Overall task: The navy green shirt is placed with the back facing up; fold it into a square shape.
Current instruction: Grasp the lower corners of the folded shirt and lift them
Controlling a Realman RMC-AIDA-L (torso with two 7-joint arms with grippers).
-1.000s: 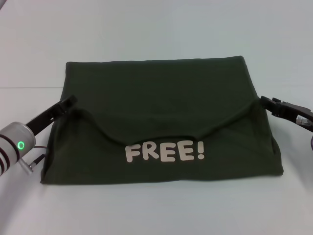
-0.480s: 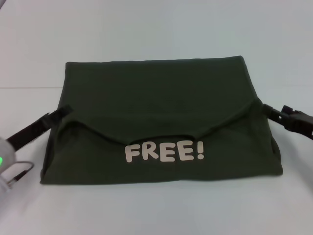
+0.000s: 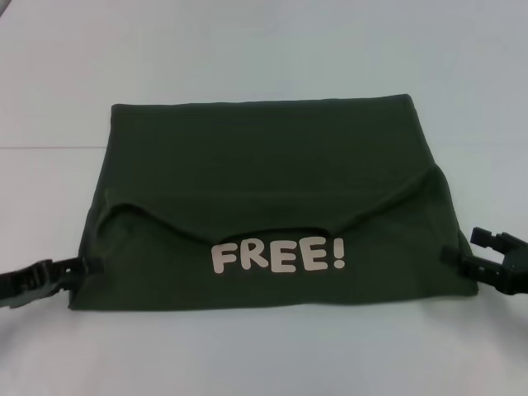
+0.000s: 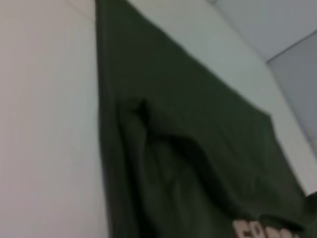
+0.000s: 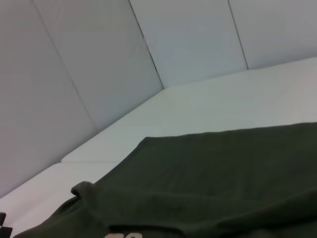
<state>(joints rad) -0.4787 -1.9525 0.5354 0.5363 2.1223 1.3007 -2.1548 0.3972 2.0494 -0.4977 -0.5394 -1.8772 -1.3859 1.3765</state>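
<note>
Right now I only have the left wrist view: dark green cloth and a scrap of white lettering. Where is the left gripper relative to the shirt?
Observer: In the head view, the black left gripper is at the left side edge of the folded dark olive-green fabric shirt, toward its near corner.
Operator: And the right one?
Observer: The black right gripper mirrors it at the shirt's right edge, also toward the near corner.
Operator: What does the lettering say?
Observer: The white block-letter print reads FREE!, and it's centred on the shirt's near part.
</note>
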